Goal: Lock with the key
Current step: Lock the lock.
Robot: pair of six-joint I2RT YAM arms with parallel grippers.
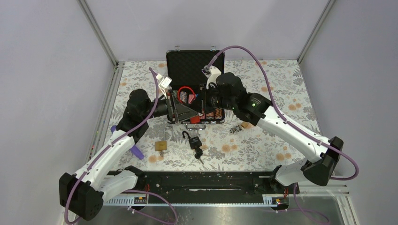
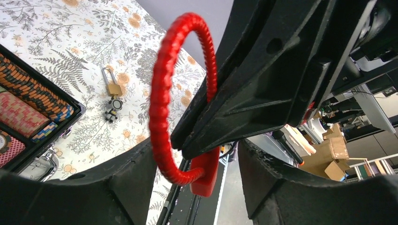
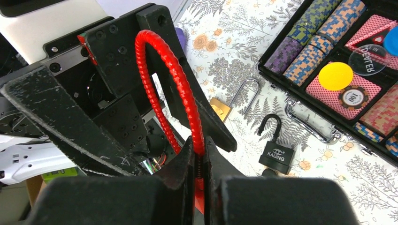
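A red cable lock (image 1: 186,92) hangs between both grippers over the open black case (image 1: 192,63). My right gripper (image 3: 198,151) is shut on the red cable (image 3: 185,89) just above the lock body. In the left wrist view my left gripper (image 2: 197,150) is open, its fingers (image 2: 117,183) on either side of the red lock body (image 2: 206,173) without touching it. The cable loop (image 2: 162,93) stands above. A black padlock (image 1: 193,139) with an open shackle lies on the table with keys (image 1: 198,153) next to it; it also shows in the right wrist view (image 3: 277,157).
A brass padlock (image 1: 161,145) lies left of the black one, also in the right wrist view (image 3: 220,108). Another brass padlock with keys (image 2: 112,91) lies right of the case. The case holds poker chips (image 3: 328,70). A purple object (image 1: 136,151) lies near the left arm.
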